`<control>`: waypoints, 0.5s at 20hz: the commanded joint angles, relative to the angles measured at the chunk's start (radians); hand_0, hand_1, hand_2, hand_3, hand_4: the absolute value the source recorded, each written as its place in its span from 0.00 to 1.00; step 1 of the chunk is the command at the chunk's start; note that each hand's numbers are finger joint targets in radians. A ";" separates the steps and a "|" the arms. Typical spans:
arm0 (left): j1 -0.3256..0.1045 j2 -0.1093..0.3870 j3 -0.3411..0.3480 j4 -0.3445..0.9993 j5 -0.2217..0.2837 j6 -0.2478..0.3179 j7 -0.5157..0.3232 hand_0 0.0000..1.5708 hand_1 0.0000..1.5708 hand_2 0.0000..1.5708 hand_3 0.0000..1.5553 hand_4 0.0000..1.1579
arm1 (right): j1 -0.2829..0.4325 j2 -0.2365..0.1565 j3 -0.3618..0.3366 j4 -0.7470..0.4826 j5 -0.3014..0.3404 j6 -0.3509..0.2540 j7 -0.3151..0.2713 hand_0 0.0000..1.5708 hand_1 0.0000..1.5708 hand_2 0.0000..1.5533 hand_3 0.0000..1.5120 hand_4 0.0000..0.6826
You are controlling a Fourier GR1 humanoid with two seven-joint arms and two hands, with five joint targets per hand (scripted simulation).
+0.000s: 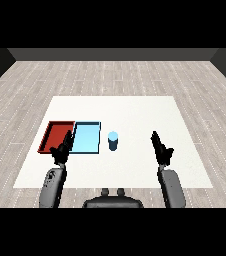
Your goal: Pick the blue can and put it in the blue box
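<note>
A blue can [113,140] stands upright on the white table [135,110], just right of the light blue tray [87,138]. A red tray [56,136] lies against the blue tray's left side. My right hand [161,147] is well to the right of the can, fingers straight and pointing away, holding nothing. My left hand [63,149] hovers over the near edges of both trays, also open and empty.
Wooden floor surrounds the table on all sides. Both grey forearms come in from the lower corners.
</note>
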 commanded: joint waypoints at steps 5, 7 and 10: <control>-0.010 0.010 0.014 -0.032 -0.022 -0.007 0.005 0.00 0.00 0.00 0.00 0.00 | -0.187 0.087 0.082 0.118 0.111 -0.153 0.027 0.00 0.00 0.00 0.00 0.00; -0.077 -0.041 0.015 -0.136 0.034 -0.019 -0.180 0.00 0.00 0.00 0.00 0.00 | -0.201 0.088 0.078 0.044 -0.060 -0.069 -0.108 0.00 0.00 0.00 0.00 0.00; -0.060 -0.018 0.045 -0.099 0.067 -0.074 -0.276 0.00 0.00 0.00 0.00 0.00 | -0.180 0.088 0.098 0.055 -0.084 -0.059 -0.171 0.00 0.00 0.00 0.00 0.00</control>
